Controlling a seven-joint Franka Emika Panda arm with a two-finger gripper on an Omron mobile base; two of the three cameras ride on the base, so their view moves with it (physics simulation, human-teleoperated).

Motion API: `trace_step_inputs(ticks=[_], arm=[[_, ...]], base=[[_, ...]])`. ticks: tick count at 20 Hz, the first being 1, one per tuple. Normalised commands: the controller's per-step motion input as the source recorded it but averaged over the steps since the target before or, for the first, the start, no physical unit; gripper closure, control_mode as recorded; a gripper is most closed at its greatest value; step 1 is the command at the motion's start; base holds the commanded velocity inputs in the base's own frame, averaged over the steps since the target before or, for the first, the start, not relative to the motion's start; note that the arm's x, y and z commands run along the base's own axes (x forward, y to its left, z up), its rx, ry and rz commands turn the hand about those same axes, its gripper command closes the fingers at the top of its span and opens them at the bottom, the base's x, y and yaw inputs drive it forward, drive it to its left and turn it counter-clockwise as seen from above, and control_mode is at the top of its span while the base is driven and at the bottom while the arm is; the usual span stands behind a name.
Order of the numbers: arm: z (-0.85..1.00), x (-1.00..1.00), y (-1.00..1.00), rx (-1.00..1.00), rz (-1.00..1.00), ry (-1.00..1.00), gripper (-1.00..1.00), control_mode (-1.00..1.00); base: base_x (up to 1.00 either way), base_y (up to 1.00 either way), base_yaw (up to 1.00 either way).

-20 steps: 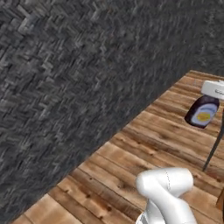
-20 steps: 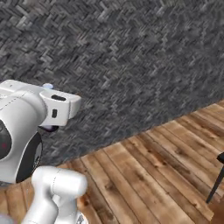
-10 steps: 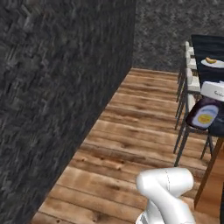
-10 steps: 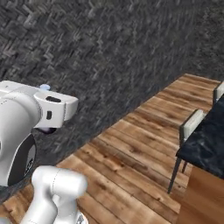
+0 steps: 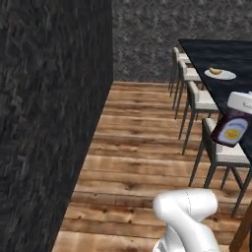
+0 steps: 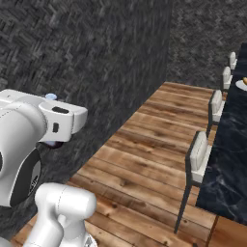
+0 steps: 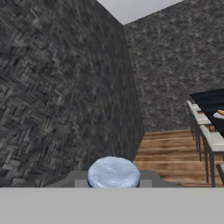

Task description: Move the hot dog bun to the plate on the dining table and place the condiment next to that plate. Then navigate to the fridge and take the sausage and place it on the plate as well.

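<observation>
At the right edge of the left base view the gripper (image 5: 236, 115) pinches a brown bottle (image 5: 230, 130); the bun (image 5: 215, 71) lies on the plate (image 5: 226, 76) at upper right.

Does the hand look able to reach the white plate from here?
Probably not: the plate sits far down the dining table past several chairs, and the hand holds a brown bottle.

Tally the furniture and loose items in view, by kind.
4 pale-seated dining chairs
1 black marble dining table
1 round white plate
1 golden-tan bun
1 brown bottle with yellow label and blue cap
Total: 8
</observation>
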Motion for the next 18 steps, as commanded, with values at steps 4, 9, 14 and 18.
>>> trace_step_inputs(ticks=[4, 9, 14, 18], arm=[[0.00, 0.00, 0.00, 0.00, 0.00, 0.00, 1.00, 1.00], [0.00, 0.00, 0.00, 0.00, 0.00, 0.00, 1.00, 1.00], [0.00, 0.00, 0.00, 0.00, 0.00, 0.00, 1.00, 1.00], [0.00, 0.00, 0.00, 0.00, 0.00, 0.00, 1.00, 1.00]], base=[[1.00, 0.77, -0.38], [1.00, 0.52, -0.45], [1.00, 0.46, -0.45], [1.00, 0.50, -0.46]])
